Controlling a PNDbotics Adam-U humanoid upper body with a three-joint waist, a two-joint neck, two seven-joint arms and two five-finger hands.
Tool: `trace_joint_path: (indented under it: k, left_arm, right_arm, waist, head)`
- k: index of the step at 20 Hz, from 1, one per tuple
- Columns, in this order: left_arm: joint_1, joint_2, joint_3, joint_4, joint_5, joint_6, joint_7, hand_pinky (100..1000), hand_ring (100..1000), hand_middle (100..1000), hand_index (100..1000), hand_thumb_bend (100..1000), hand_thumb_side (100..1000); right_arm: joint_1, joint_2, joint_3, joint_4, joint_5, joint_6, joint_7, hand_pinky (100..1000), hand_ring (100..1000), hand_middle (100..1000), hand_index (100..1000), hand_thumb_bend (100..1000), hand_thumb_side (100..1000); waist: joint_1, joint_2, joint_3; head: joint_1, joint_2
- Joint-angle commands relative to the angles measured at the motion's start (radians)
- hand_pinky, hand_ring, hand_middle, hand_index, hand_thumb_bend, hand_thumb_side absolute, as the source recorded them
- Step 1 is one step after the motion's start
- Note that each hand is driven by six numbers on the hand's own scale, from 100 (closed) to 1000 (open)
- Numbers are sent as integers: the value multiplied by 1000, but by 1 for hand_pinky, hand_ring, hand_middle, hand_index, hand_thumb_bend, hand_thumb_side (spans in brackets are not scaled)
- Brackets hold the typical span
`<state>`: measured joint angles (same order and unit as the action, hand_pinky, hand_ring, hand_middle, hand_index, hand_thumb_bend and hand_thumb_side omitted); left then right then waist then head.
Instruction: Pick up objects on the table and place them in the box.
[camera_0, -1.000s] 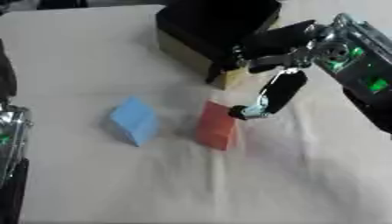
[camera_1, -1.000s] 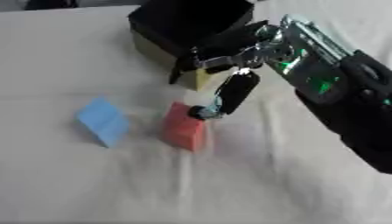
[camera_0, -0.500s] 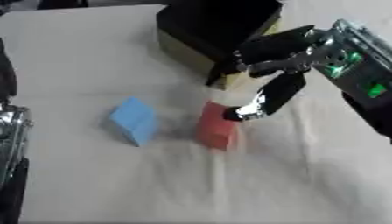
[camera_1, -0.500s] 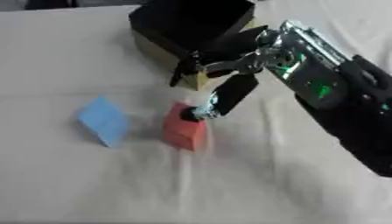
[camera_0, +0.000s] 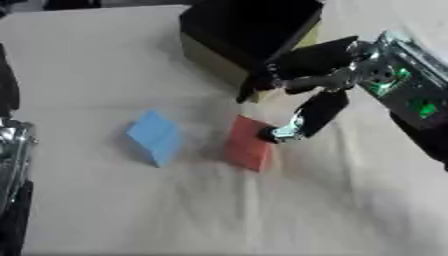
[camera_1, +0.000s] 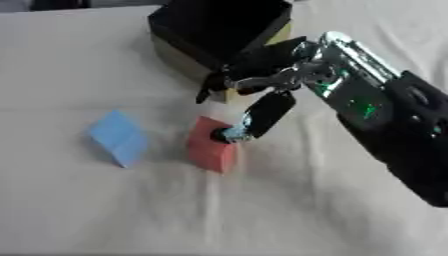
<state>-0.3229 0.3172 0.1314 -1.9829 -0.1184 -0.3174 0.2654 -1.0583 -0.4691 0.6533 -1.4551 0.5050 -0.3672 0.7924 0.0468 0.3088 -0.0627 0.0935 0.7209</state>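
A black box (camera_0: 249, 27) with tan outer walls stands open at the back. In front of it lie a red block (camera_0: 247, 144) and, to its left, a blue block (camera_0: 156, 136). My right hand (camera_0: 319, 75) comes in from the right and hovers just before the box's front wall. Its fingers are open and hold nothing. The thumb (camera_0: 302, 120) points down and its tip hovers above the red block. My left hand (camera_0: 10, 150) shows only as black and silver parts at the left edge.
A pale cloth (camera_0: 262, 210) covers the table, with open room in front and to the right of the blocks. My right forearm (camera_1: 394, 120) crosses the right side of the table.
The right hand's fingers have stayed open. The red and blue blocks have not moved.
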Motion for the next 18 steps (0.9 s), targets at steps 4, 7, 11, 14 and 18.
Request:
trace_joint_path:
  k: [4,7,11,14,18]
  left_arm:
    - [-9,10,-2,-17,3,2,-2,688,717,673,711,100,892]
    - [-8,9,-2,-17,4,3,-3,688,717,672,710,100,894]
    - [-9,7,-3,-17,4,4,-4,687,717,672,710,100,895]
    - [-9,6,-3,-17,5,4,-4,687,717,672,710,100,896]
    - [-10,5,-4,-17,7,5,-5,687,718,672,709,100,897]
  right_arm:
    - [1,7,-7,-3,4,-128,115,874,939,887,949,271,887]
    - [7,12,-6,-1,17,-134,115,873,941,891,950,285,899]
    - [19,21,0,15,38,-146,115,875,941,895,952,279,926]
    - [27,27,2,28,50,-156,115,875,942,899,954,280,932]
    - [35,33,-1,43,63,-164,115,873,942,902,956,290,935]
  waist:
    - [-1,-16,0]
    - [-1,-15,-1]
    - [-1,-14,1]
    - [-1,-14,2]
    - [-1,-14,2]
  head:
    - [0,9]
    - [-1,11]
    - [-3,10]
    - [-4,10]
    - [-5,8]
